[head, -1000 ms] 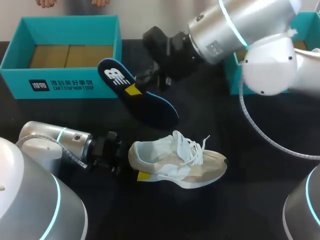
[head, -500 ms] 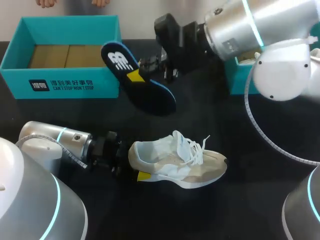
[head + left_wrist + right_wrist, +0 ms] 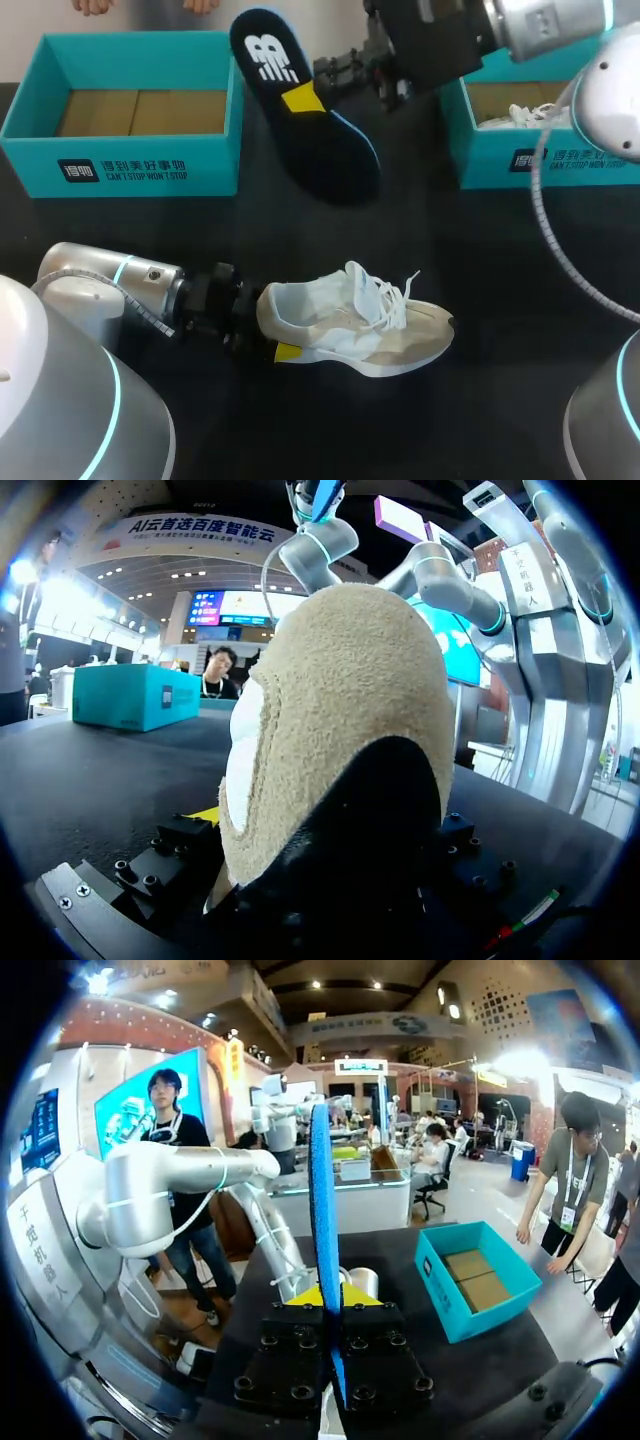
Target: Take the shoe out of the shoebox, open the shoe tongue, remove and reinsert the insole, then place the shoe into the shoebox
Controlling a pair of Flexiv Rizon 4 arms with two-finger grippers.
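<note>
Shoe [image 3: 355, 322]: beige and white, laces loose, resting on the dark tabletop [image 3: 500, 260]. The heel points toward my left arm and the toe away from it.

Left claw [image 3: 272, 342]: at the shoe's heel and closed on it. In the head view one yellow tip shows against the near side of the heel. In the left wrist view the fuzzy heel fills the space between the fingers.

Insole [image 3: 320, 150]: out of the shoe, in the air beyond it and well apart from it. It is tilted, with a dark face, a white logo at the upper end and a blue edge.

Right claw [image 3: 305, 98]: clamped on the insole just below the logo. In the right wrist view the insole stands edge-on and upright between the two fingers, with yellow showing at its base.

Left shoebox [image 3: 120, 170]: teal, open, beyond the shoe on my left side, brown cardboard floor visible.

Right shoebox [image 3: 510, 160]: teal, open, beyond the shoe on my right side. It holds something white that I cannot make out. The insole hangs between the two boxes.
</note>
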